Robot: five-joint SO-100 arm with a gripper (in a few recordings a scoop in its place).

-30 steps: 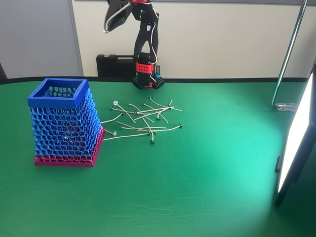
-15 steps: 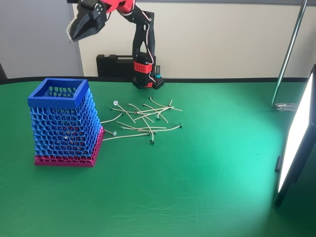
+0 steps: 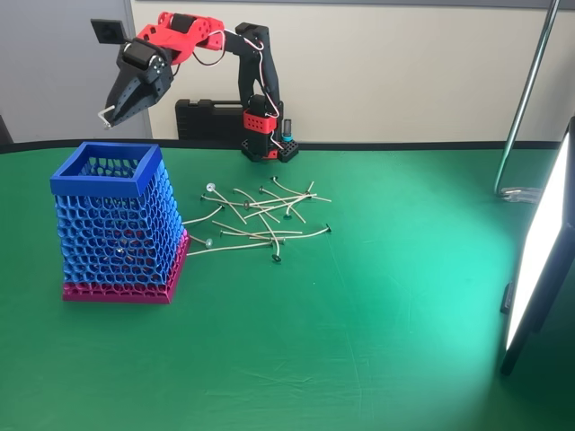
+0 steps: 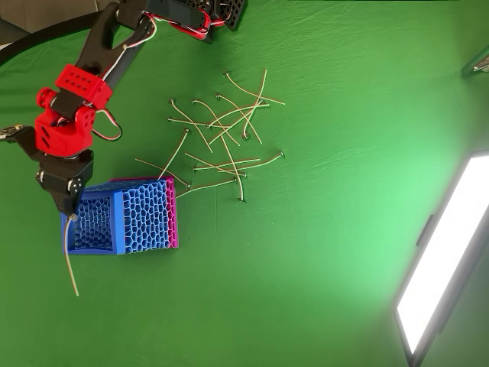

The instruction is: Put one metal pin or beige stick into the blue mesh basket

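Gripper [image 3: 110,117] pinches beige stick [image 4: 69,256] at one end, above blue mesh basket [image 3: 106,181].

My table [image 3: 377,341] is covered with green cloth. Behind it I see a cream wall [image 3: 404,72], a grey panel [image 3: 63,63] and a black case [image 3: 208,118]. A bright light panel [image 3: 539,251] stands at the right.
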